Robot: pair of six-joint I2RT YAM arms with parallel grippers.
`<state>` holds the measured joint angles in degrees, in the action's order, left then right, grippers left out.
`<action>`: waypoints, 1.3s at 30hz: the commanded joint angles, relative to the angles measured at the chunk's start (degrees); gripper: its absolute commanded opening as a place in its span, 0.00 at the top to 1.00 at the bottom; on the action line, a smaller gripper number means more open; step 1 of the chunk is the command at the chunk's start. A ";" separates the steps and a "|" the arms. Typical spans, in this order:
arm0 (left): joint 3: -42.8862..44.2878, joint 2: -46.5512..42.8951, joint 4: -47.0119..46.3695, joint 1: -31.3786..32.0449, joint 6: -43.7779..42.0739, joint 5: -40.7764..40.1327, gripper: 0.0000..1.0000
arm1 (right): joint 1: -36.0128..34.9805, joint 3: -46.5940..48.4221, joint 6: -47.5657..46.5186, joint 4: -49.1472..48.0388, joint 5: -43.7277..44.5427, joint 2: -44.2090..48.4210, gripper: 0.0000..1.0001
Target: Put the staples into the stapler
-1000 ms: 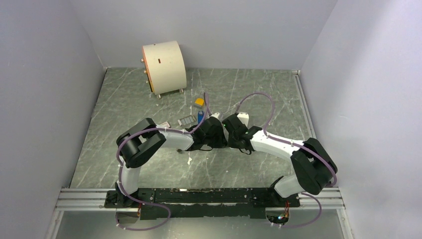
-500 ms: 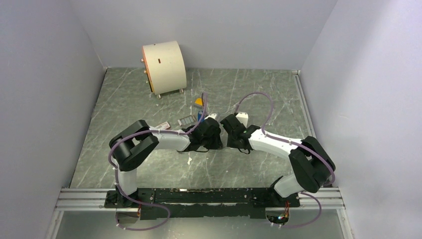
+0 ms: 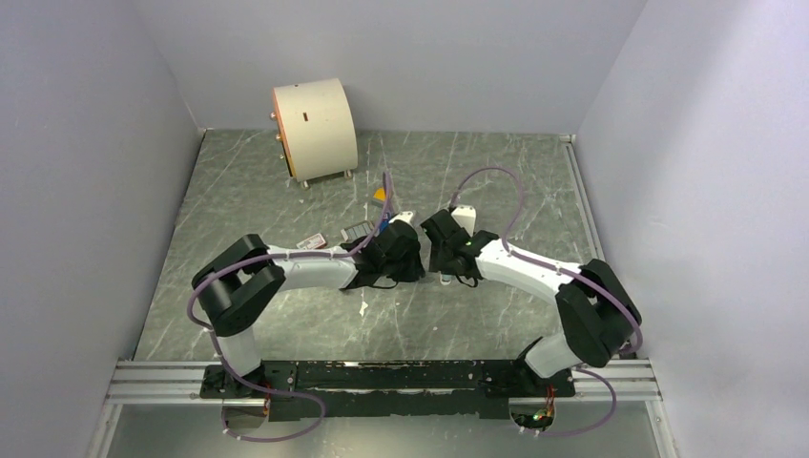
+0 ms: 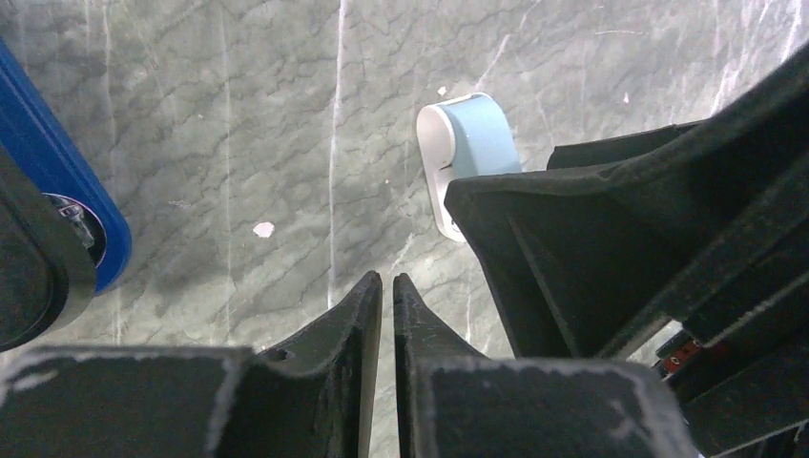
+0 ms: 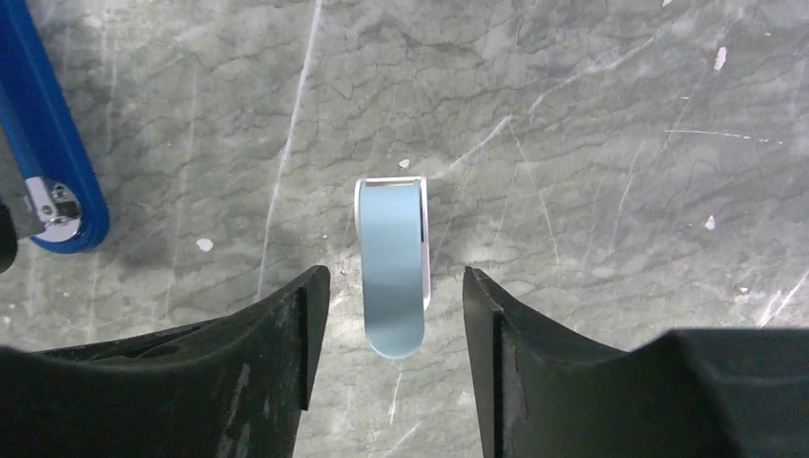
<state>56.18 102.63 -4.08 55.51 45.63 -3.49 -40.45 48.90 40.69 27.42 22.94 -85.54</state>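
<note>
We are seeing the right end effector [image 5: 396, 277] standing apart astride a pale-blue block [image 5: 392, 239], and the left end effector [image 4: 387, 279] sitting nearly closed on nothing. The stapler [image 5: 43, 143] is lying on the table [image 5: 620, 114] left of both, lengthwise along the fingers, with its rounded end pointing wristward.

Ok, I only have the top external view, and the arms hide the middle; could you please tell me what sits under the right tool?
Observer: A pale-blue block lies flat on the table between the open fingers of the right tool, untouched.
Operator: Thanks. What else shows nearby?
Observer: The blue end of the stapler lies to the left of the block in the right wrist view, apart from it.
Operator: And the other arm?
Observer: The left tool has its fingers almost together, with nothing between them.
</note>
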 commanded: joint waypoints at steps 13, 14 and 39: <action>-2.53 -24.94 16.51 0.39 -9.06 -19.52 0.70 | 0.76 -1.26 -7.49 1.86 4.98 20.91 0.32; -2.37 -27.48 19.45 0.39 -9.48 -21.31 0.66 | 0.72 -0.93 -8.05 2.60 5.87 23.19 0.31; 11.66 -71.60 54.96 0.39 -14.81 -48.20 0.07 | 0.72 14.29 -15.53 14.69 23.41 52.29 0.00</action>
<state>65.45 32.97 46.44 55.66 32.73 -47.27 -39.86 62.26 26.33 40.95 43.81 -35.59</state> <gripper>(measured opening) 0.930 0.997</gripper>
